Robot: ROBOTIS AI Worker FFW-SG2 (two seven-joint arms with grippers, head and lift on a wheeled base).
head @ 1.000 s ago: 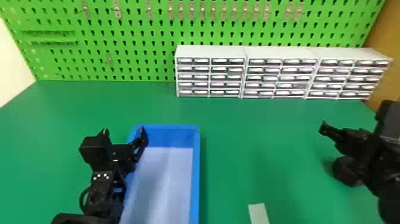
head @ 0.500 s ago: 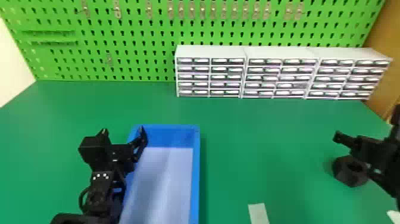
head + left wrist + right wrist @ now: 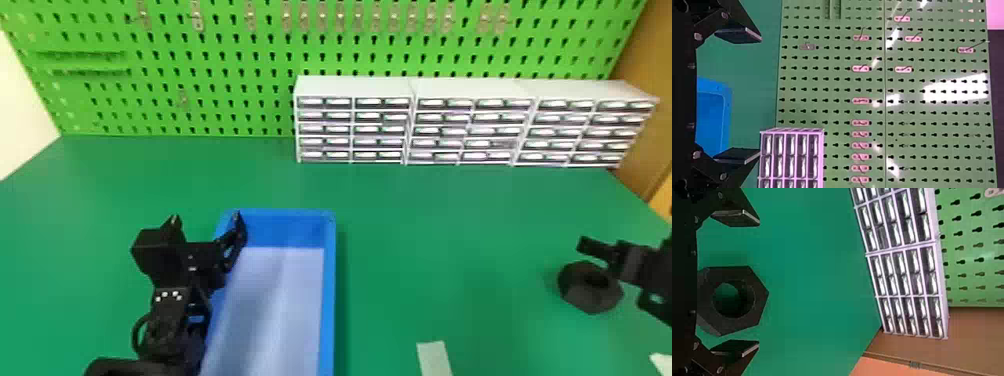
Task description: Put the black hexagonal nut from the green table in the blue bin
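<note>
Right hand: we have the right hand (image 3: 755,283) open, its fingers (image 3: 736,347) apart, still well above the nut, with no grip made.
Nut: the black nut (image 3: 590,296) lies on the green tabletop (image 3: 440,210), well out at 3 o'clock from the blue bin (image 3: 327,300).
Centring: the 3 o'clock finger looks closer, so we should ease the hand that way before closing.
Squeeze: we'd best bring both pads onto opposite flats, low and evenly; catching a corner could twist it.
Lift: we should raise it straight, then carry toward 9 o'clock above the bin's rim.
Nut's facing: hole upward, one corner roughly toward 12 o'clock.
Long axis: we see none across the hexagon; the hole's axis stands about upright.
Left hand: open, by the bin's 10 o'clock corner (image 3: 231,216).
</note>
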